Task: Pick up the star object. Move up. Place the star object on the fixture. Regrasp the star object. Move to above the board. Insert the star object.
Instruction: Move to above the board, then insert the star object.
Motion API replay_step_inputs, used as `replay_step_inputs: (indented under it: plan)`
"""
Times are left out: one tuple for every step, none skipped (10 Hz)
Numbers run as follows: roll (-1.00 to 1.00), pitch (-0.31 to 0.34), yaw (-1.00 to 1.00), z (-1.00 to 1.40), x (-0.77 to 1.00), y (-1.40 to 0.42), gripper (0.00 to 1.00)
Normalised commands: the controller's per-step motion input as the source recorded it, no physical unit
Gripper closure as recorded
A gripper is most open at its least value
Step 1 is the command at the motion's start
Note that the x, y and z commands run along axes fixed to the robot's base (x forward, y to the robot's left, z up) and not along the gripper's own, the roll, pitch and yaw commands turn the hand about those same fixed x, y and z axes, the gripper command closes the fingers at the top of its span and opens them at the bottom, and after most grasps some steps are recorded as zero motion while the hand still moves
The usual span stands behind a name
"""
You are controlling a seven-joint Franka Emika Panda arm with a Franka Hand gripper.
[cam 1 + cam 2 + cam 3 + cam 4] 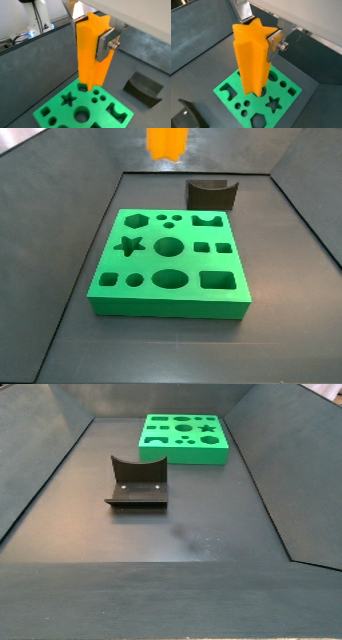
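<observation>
1. In a side view, the board lies flat on the dark floor of the bin with its cutouts facing up, so every hole can be reached from above. Its star-shaped hole sits in the left column, between a hexagon behind it and a rounded square hole nearer the front edge.
2. Further right and behind the board, the fixture stands apart from it, with nothing resting in it. I judge the resting and regrasping steps are done, since the piece is already held end-down.
3. At the top edge of that same view, only the lower tip of the star object shows, well above the floor and over the far wall. The end effector itself is out of frame there.
4. In both wrist views, the end effector is closed on the star object near its upper end. One silver finger presses flat against a side of the prism; the opposite finger is partly hidden behind the orange body.
5. The prism hangs upright with its long axis vertical. That is the pose an insertion needs: the star end points straight down at the board.
6. Judging from these views, the piece is still high above the board, so this is the move-above-the-board step. It still needs lining up over the star hole, with the points of the star matched, before lowering.
</observation>
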Motion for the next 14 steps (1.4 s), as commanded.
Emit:
replay_step_inputs:
  plan:
    - [-0.24, -0.061, -0.01, 0.0, -0.08, -0.02, 1.0]
    - [0.0, -0.004, 0.0, -0.01, 0.0, 0.0, 1.0]
    - [-0.05, -0.154, 0.0, -0.11, -0.02, 0.0, 1.0]
    - [0.0, 0.0, -0.01, 0.0, 0.0, 0.0, 1.0]
    - [0.0, 0.0, -0.03, -0.02, -0.03, 0.0, 1.0]
    - [0.0, 0.0, 0.0, -0.06, -0.01, 0.0, 1.0]
    - [0.02, 0.0, -0.01, -0.08, -0.01, 0.0, 1.0]
    - [0.02, 0.0, 0.0, -0.07, 0.0, 0.0, 1.0]
    - [0.05, 0.0, -0.01, -0.11, -0.03, 0.0, 1.0]
    - [0.08, 0.0, -0.03, -0.16, -0.06, 0.0, 1.0]
    - [0.08, 0.0, -0.03, -0.17, -0.06, 0.0, 1.0]
    - [0.06, 0.0, -0.03, -0.16, -0.04, 0.0, 1.0]
    - [0.07, 0.0, -0.03, -0.15, -0.04, 0.0, 1.0]
    - [0.06, 0.007, -0.03, -0.12, -0.02, 0.0, 1.0]
